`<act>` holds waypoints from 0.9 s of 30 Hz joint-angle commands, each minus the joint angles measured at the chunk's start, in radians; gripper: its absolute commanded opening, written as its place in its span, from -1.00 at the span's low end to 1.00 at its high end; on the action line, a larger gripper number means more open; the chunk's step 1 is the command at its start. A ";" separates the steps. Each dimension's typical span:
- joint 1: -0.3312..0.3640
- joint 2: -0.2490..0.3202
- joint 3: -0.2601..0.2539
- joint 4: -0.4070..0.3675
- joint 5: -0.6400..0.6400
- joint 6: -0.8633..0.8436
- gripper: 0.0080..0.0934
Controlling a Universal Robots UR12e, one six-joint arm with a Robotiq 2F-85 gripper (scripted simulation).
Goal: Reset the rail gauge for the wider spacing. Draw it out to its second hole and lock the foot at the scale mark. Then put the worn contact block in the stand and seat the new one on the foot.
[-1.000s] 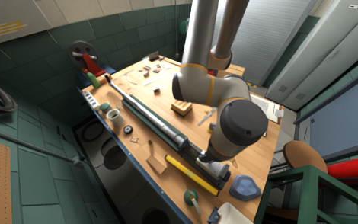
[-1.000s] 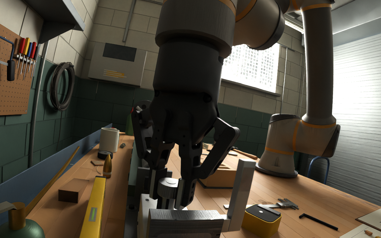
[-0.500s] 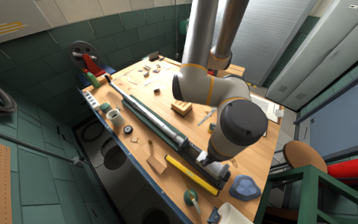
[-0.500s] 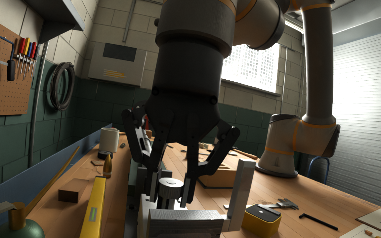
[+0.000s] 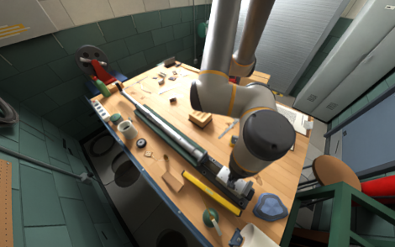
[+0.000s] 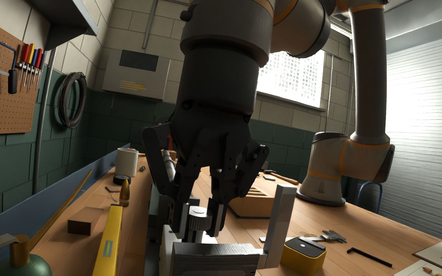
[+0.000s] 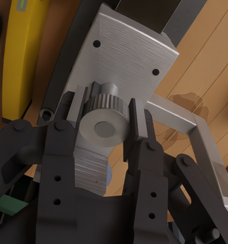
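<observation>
My gripper [image 7: 104, 118] [image 6: 198, 219] [image 5: 233, 181] reaches straight down at the near end of the rail gauge [image 5: 169, 130] and is closed around the knurled steel lock knob [image 7: 104, 120] [image 6: 198, 217], which stands on the brushed metal foot [image 7: 124, 61] [image 6: 212, 257] [image 5: 235, 181]. The gauge is a long grey tube on a dark green base running along the bench. A grey ribbed block [image 6: 216, 262] sits at the foot's near face. A wooden stand [image 5: 200, 119] [image 6: 250, 202] lies on the bench beyond the foot.
The yellow spirit level [image 5: 211, 192] [image 6: 108, 240] [image 7: 21, 57] lies parallel to the gauge on its left. An L-shaped steel arm of the foot sticks out to the right and up, beside a yellow box [image 6: 303, 255]. A blue pad [image 5: 270, 206], wooden block [image 6: 84, 220] and green oil can [image 6: 20, 264] lie nearby.
</observation>
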 commanded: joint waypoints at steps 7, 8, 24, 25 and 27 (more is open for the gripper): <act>0.000 -0.001 -0.001 0.000 0.000 -0.229 -1.00; 0.000 -0.001 -0.001 0.000 0.000 -0.263 -1.00; 0.000 -0.001 -0.001 0.000 0.000 -0.784 -1.00; 0.000 -0.001 -0.001 0.000 0.000 -0.816 -1.00; 0.000 -0.001 -0.001 0.000 0.000 -0.878 -1.00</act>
